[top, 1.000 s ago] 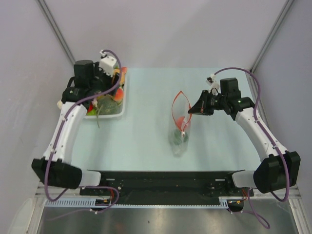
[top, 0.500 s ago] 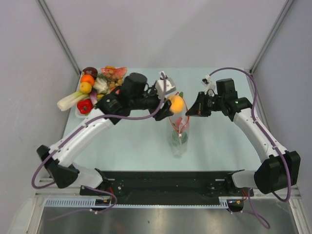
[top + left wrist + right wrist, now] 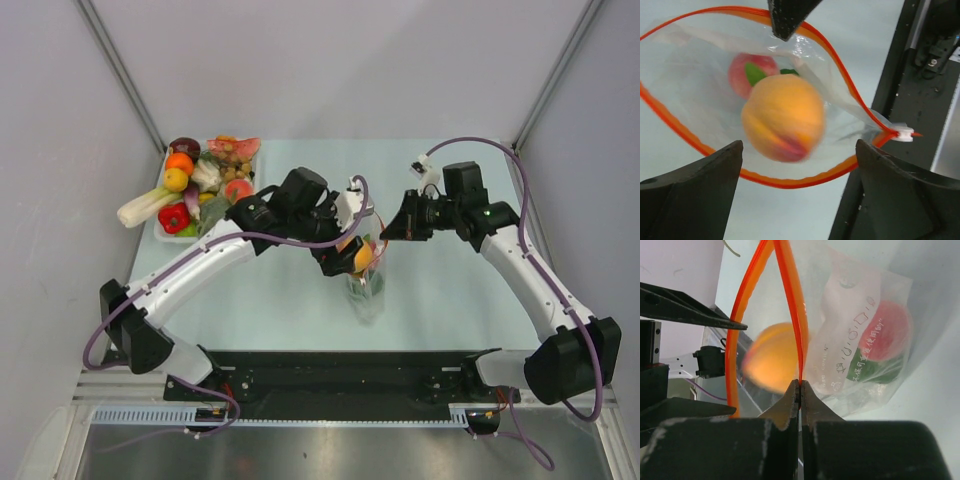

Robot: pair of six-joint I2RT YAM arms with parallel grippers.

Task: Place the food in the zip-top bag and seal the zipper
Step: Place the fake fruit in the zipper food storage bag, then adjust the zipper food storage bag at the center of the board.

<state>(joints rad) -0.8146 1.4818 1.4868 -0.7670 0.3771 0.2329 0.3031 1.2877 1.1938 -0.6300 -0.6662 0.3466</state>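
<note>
Right tool is clamped on the zipper, holding the bag open mid-worktop. Left tool stands apart above the mouth. A blurred peach looks to be dropping in beside a red fruit. Most food waits outside; the bag is unsealed.

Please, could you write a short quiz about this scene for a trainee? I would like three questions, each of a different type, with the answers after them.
1. True or false: the left gripper is clamped on the orange fruit.
2. What does the right gripper pinch? A) the celery B) the zipper C) the tray
3. In one word: is the mouth of the bag open or sealed?

Key
1. False. Its fingers stand wide apart and clear of the fruit, which is over the bag's mouth.
2. B
3. Open
</note>
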